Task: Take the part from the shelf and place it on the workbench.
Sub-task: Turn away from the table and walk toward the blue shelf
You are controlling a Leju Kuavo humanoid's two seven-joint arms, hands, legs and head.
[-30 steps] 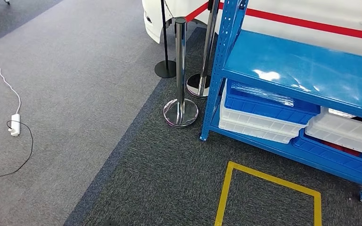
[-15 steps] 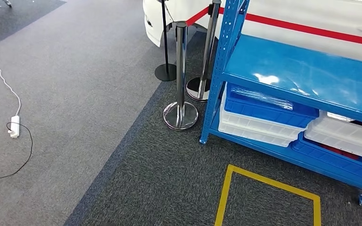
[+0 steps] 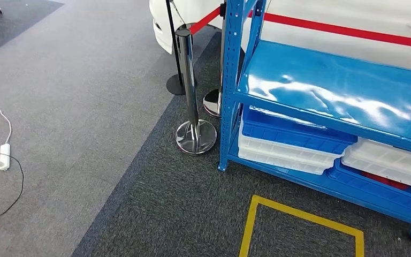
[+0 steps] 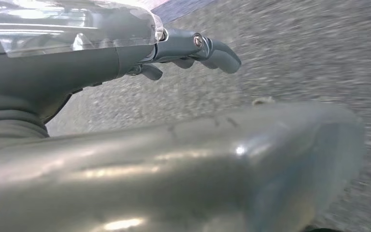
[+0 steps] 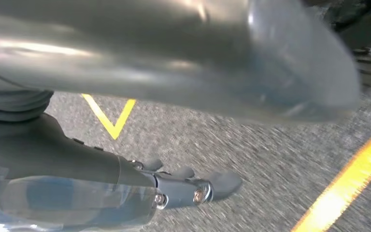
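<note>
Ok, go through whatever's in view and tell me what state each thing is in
Left hand: holding nothing, over carpet.
Right hand: holding nothing, over carpet.
Blue shelf: upper deck bare.
Blue and white bins: stacked on the lower level.
Chrome post: upright.
Power strip: lying on the floor.

One blue shelf (image 3: 332, 91) stands at right, with four bins under its top board: two blue (image 3: 294, 131) (image 3: 377, 187) and two white (image 3: 283, 152) (image 3: 388, 160). Left of it stand three posts, one chrome near (image 3: 188, 91), one chrome (image 3: 222, 59) and one black (image 3: 175, 48) farther. One power strip (image 3: 3, 156) lies far left, and one yellow square (image 3: 299, 225) marks the near floor.
</note>
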